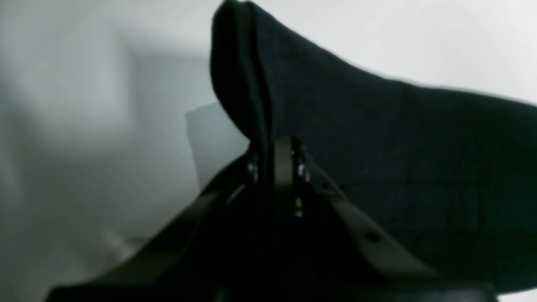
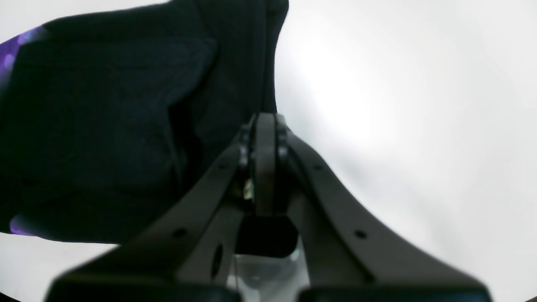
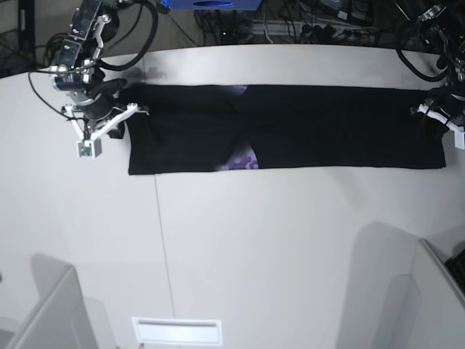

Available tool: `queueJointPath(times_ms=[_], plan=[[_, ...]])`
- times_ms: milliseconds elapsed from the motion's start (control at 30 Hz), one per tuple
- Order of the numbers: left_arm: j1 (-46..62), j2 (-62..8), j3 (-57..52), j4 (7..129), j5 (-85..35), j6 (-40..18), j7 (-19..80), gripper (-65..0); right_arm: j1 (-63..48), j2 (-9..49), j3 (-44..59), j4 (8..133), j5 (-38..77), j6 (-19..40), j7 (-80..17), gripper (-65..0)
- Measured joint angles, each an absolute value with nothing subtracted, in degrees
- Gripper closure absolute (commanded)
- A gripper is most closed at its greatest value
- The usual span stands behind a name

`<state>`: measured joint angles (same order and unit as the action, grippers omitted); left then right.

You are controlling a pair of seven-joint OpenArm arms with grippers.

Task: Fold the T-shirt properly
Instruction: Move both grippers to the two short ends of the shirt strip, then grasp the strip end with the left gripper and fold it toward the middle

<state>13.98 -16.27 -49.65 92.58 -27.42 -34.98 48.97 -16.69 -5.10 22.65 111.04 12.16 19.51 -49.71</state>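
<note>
The T-shirt [image 3: 327, 127] lies as a long black band across the far half of the white table, with bits of purple print [image 3: 243, 158] showing near its middle. My right gripper [image 3: 123, 116] is at the band's left end. In the right wrist view its jaws [image 2: 265, 123] are pressed together at the edge of the black cloth [image 2: 126, 126]. At the band's right end is my left gripper [image 3: 430, 116]. The left wrist view shows it [image 1: 275, 153] shut on a raised fold of black fabric [image 1: 377, 147].
Grey box corners stand at the near left [image 3: 43, 305] and near right [image 3: 429, 291]. A white slotted plate [image 3: 176, 331] sits at the front edge. Cables and equipment [image 3: 305, 22] line the far side. A seam [image 3: 158, 218] runs down the tabletop.
</note>
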Motion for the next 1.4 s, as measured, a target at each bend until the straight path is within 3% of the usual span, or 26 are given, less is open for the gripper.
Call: queueJointPath(times_ms=[367,1000,1133,1400], plan=[[19.25,-13.13,-43.16,103.26,-27.57,-34.85,48.86,0.0,-16.58,-5.39,22.65,111.04,12.16,19.51,-49.74,0.0],[20.38,-9.23,-20.64,107.55,-27.7,-23.68,49.06,0.0,-16.69,-5.39,22.65,111.04,12.14,19.51,-49.78,0.0],[20.08,-9.3,-15.99,107.59,-27.73,-18.59,49.04,0.0,-16.69,-5.39,22.65,111.04,12.14,19.51,-49.78,0.0],[19.11,-8.14,-10.22,107.63,-27.46,-16.21,49.12,0.0,-16.69,-5.39,22.65,111.04,12.16,19.51,-49.78,0.0]])
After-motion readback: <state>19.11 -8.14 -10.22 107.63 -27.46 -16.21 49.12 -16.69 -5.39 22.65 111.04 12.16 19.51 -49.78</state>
